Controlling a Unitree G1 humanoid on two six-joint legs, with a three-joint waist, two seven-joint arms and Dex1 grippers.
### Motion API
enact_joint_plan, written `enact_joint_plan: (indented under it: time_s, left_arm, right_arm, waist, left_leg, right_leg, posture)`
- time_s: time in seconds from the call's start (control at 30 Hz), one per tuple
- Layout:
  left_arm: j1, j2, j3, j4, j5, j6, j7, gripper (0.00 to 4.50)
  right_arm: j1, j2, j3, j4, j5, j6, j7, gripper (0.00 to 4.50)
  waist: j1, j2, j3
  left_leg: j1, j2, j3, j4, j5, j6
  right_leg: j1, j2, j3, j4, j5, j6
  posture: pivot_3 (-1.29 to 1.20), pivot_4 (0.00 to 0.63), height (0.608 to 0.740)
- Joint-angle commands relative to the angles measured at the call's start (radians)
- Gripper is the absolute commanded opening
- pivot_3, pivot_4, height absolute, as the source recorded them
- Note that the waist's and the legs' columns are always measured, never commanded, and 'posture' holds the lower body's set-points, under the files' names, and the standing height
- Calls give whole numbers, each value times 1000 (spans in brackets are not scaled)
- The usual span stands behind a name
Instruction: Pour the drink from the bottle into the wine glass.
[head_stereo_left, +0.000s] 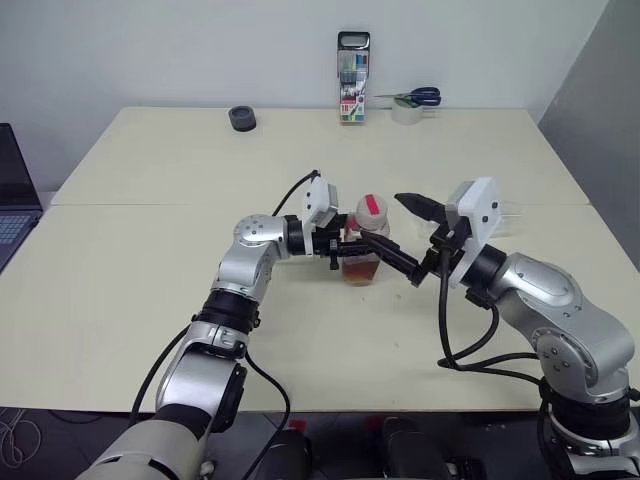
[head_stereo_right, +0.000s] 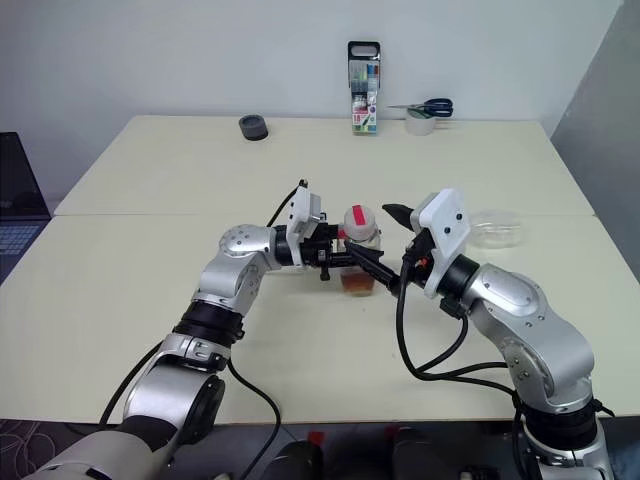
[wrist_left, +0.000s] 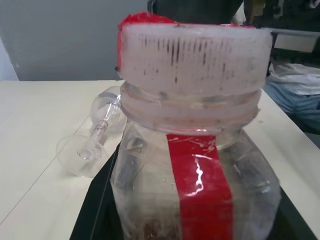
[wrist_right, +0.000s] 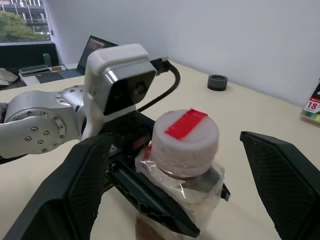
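Note:
The bottle stands upright at the middle of the table, clear plastic with a red strip and a white cap. A little amber drink sits at its bottom. My left gripper reaches in level from the left and is shut on the bottle's body. My right gripper is open, its fingers spread on either side of the cap without touching it. The wine glass lies on its side on the table to the right, beyond my right wrist.
At the table's far edge stand an upright marker-pen case, a tape roll with scissors on it, and a small black ring. A laptop sits at the far left.

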Motion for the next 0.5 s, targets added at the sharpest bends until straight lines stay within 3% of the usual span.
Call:
enact_joint_plan:
  time_s: [0.03, 0.23, 0.5]
  left_arm:
    - [-38, 3, 23, -15, -22, -15, -10, 1690]
    - [-34, 2, 18, -25, -23, -12, -19, 1690]
    - [-27, 3, 16, -33, -22, -10, -24, 1690]
  right_arm:
    - [-59, 23, 39, 4, -61, -47, -39, 4336]
    - [-104, 49, 101, 90, -184, -116, -75, 4336]
    - [-85, 53, 68, 106, -219, -128, -76, 4336]
  waist:
    - [-1, 0, 0]
    - [-1, 0, 0]
    - [0, 0, 0]
  left_leg:
    - [0, 0, 0, 0, 0, 0]
    - [0, 0, 0, 0, 1, -2]
    - [0, 0, 0, 0, 2, -3]
  right_leg:
    - [0, 0, 0, 0, 0, 0]
    - [0, 0, 0, 0, 0, 0]
    - [0, 0, 0, 0, 0, 0]
  posture:
    - [0, 150, 740]
    - [0, 150, 740]
    - [0, 150, 740]
